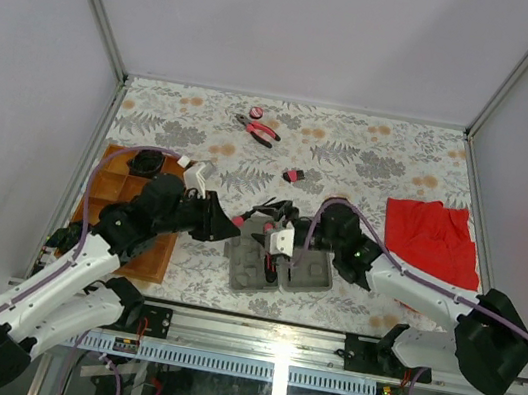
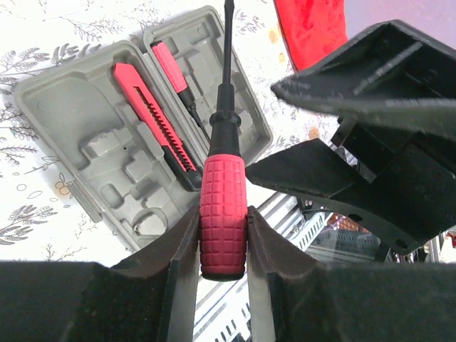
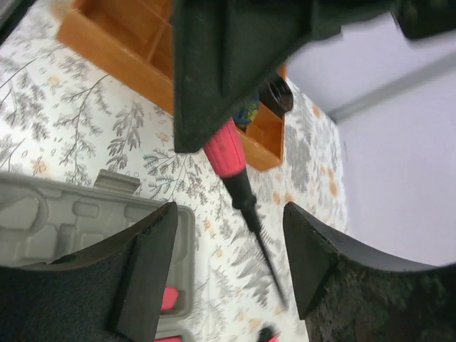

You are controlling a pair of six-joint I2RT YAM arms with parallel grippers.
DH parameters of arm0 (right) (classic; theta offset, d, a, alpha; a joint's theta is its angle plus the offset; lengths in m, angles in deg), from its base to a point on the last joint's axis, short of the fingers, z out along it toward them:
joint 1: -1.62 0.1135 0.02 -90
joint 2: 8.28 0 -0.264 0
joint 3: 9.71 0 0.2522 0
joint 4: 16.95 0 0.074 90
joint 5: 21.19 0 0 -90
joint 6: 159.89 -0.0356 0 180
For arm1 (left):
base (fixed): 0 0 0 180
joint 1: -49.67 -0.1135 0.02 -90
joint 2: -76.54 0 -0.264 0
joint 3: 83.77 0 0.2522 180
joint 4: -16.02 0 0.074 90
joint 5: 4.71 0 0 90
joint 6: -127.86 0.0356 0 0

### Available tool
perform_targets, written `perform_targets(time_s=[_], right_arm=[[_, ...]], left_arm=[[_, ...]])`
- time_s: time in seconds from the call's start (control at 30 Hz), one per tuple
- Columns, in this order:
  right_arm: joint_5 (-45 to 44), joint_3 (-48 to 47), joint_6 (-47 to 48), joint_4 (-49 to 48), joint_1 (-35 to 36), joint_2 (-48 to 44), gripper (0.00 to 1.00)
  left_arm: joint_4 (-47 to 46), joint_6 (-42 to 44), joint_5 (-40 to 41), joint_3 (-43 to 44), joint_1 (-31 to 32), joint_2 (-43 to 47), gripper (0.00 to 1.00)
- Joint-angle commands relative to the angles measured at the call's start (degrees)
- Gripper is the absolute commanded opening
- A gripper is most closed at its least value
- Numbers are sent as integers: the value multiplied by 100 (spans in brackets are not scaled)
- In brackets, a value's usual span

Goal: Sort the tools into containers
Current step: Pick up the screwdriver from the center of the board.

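My left gripper point(image 2: 223, 222) is shut on the red grid-patterned handle of a screwdriver point(image 2: 224, 192), and its black shaft points out over the open grey case point(image 2: 85, 114). The case holds a pink utility knife point(image 2: 153, 122) and a small pink screwdriver point(image 2: 172, 68) in its recesses. My right gripper point(image 3: 231, 263) is open and empty, with the held screwdriver point(image 3: 239, 178) passing between and beyond its fingers. In the top view both grippers, left point(image 1: 229, 222) and right point(image 1: 274, 244), meet over the case point(image 1: 312, 277). Pliers point(image 1: 257, 129), a pink disc point(image 1: 257, 112) and a small tool point(image 1: 294, 175) lie on the far table.
The wooden tray point(image 1: 154, 258) sits left of the case, partly under my left arm, and shows in the right wrist view point(image 3: 135, 53). A red cloth point(image 1: 434, 241) lies at the right. The table has a leaf-patterned cover and walls on three sides.
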Motion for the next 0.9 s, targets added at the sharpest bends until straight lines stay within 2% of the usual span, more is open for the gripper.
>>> perform_targets(time_s=[0.0, 0.07, 0.2, 0.4, 0.6, 0.7, 0.77, 0.87], right_arm=[[-1631, 571, -3651, -2813, 39, -287, 66], [-2465, 466, -4773, -2495, 46, -394, 66], [-3354, -32, -5862, -1024, 44, -531, 70], [-3875, -555, -6910, 453, 41, -474, 75], [-3926, -633, -8045, 413, 46, -466, 82], [-4041, -485, -8644, 41, 42, -448, 90], [-4076, -448, -8970, -88, 34, -401, 100], [-4104, -445, -9272, -195, 18, -334, 99]], left_arm=[[-256, 89, 433, 61, 26, 292, 0], [-275, 94, 601, 72, 34, 408, 0], [-283, 166, 834, 133, 28, 551, 0], [-461, 203, 1052, 98, 31, 752, 0], [-604, 229, 1231, 123, 28, 820, 0], [-652, 239, 1329, 133, 32, 860, 0], [-673, 239, 1389, 150, 29, 895, 0], [-683, 239, 1445, 170, 32, 938, 0]])
